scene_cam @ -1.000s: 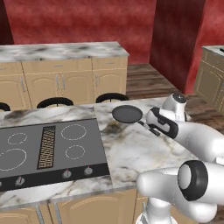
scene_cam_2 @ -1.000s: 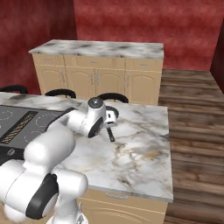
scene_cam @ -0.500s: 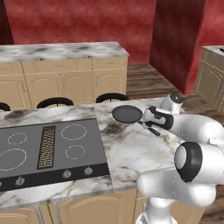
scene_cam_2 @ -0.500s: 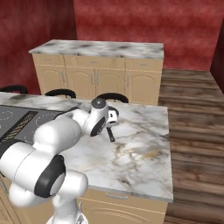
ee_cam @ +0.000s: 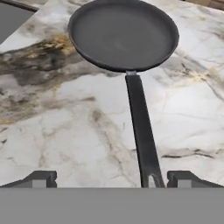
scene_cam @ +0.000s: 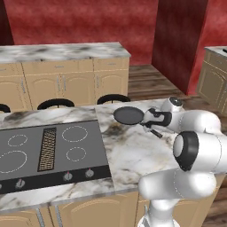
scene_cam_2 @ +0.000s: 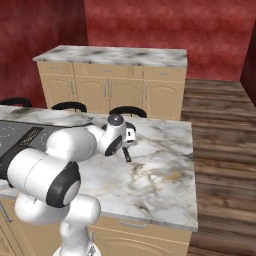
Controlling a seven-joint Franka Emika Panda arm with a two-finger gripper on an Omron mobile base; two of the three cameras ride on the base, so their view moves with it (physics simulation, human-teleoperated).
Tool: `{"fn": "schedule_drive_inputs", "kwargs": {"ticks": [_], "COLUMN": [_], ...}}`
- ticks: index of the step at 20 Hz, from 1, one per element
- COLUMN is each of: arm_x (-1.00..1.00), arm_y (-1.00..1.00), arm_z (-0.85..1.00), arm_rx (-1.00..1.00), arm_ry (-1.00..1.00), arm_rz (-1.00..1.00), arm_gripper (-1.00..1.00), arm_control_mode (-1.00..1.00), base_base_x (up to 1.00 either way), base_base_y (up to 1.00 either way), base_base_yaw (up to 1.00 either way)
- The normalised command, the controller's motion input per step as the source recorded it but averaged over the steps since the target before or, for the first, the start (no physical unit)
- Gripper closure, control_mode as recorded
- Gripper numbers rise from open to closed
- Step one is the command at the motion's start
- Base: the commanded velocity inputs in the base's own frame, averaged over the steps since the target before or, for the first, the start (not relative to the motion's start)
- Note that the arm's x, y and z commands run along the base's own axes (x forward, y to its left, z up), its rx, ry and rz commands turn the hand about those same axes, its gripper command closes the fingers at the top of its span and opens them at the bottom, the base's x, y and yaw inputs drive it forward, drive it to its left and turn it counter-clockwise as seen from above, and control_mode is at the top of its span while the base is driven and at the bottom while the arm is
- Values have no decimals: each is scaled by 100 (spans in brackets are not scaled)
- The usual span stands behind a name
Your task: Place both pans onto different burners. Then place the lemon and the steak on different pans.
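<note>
1. While the arm reached over the right end of the marble table (scene_cam: 128, 155), one pan (scene_cam: 129, 115) sat on it, just right of the cooktop (scene_cam: 26, 164) and off every ring.
2. Count: one pan, four burners (scene_cam: 74, 133) outlined on the cooktop, one vent grille (scene_cam: 46, 142) between them, four knobs (scene_cam: 67, 176) along the front strip, three dark stools (scene_cam: 55, 103) behind the table.
3. Pan handle (ee_cam: 142, 135) ran from the rim straight toward the gripper (ee_cam: 112, 179); its end lay between the two fingers (ee_cam: 41, 178), nearer the right-hand one in the hand view.
4. Fingers were spread wide, nothing clamped; contact with the handle could not be told.
5. In the right base view the gripper (scene_cam_2: 131, 137) hung low over the table, the handle's end (scene_cam_2: 126, 155) poking out below it.
6. Versus a second ago: pan unmoved, fingers equally wide, hand closer in over the handle, elbow swung up and nearer the base cameras.
</note>
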Motion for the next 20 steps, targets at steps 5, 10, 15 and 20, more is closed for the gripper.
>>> {"fn": "schedule_drive_inputs", "kwargs": {"ticks": [5, 10, 15, 20], "arm_x": [11, 15, 15, 16], "arm_y": [0, -2, -6, -5], "arm_z": [-23, -19, -16, -15], "arm_rx": [0, 0, 0, 0], "arm_ry": [0, 0, 1, 0], "arm_rz": [1, 0, 0, 0], "arm_gripper": [-100, -100, -100, -100], "arm_control_mode": [-100, -100, -100, -100], "base_base_x": [0, 0, 0, 0], "base_base_y": [0, 0, 0, 0], "base_base_yaw": [0, 0, 0, 0]}}
